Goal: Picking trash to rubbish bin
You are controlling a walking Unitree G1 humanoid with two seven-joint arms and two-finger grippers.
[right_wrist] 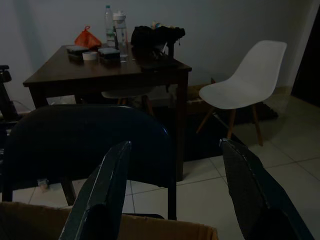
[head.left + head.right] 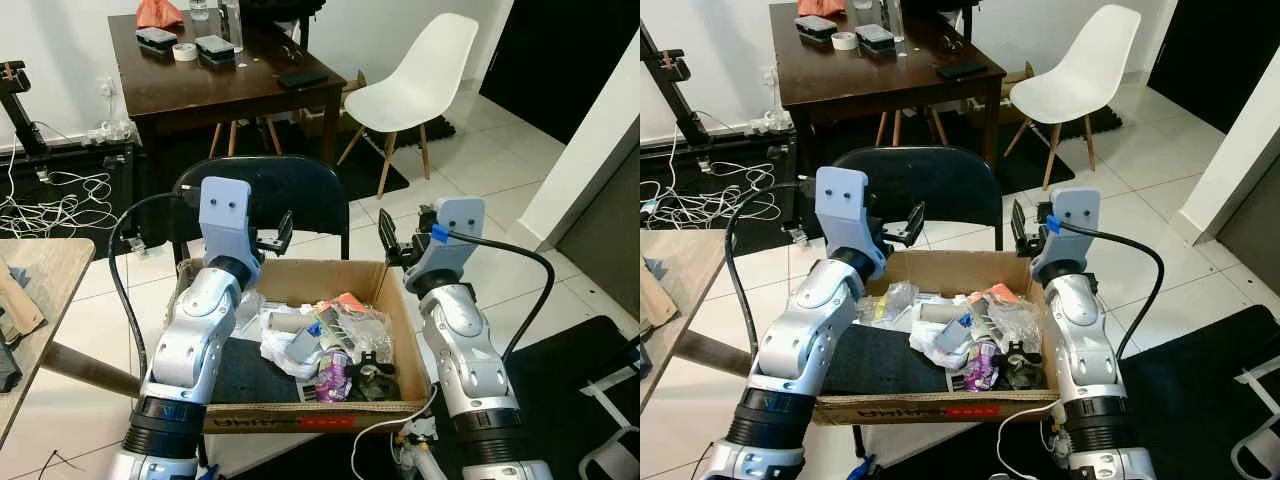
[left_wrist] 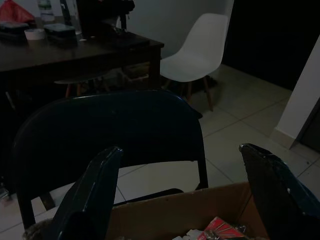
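Cardboard box (image 2: 300, 280) sits on the seat of a black folding chair (image 2: 300, 190), directly in front of the robot. Box is open at the top and holds a heap of trash (image 2: 325, 345) — crumpled clear plastic, white wrappers, a purple packet, a red-and-white scrap near the back wall, some dark items at the right. A black flat sheet lies in the box's left part.

Both arms raised, one at each side of the box. Left gripper (image 2: 275, 238) hovers above the rear left corner of the box, near the chair back; fingers (image 3: 92, 192) spread wide apart, nothing between them. Right gripper (image 2: 392, 240) hovers above the rear right corner; fingers (image 1: 107, 187) also spread wide, holding nothing. Neither touches the trash.

A black cable loops out from each forearm.

Beyond the chair: dark wooden table (image 2: 200, 85) carrying a roll of tape (image 2: 184, 52), flat black cases, bottles and an orange bag (image 2: 158, 13). White moulded chair (image 2: 415, 85) with wooden legs stands to the table's right on pale floor tiles. Tangle of white cables (image 2: 55, 205) on the floor at far left. Corner of a light wooden tabletop (image 2: 35, 270) at the left edge
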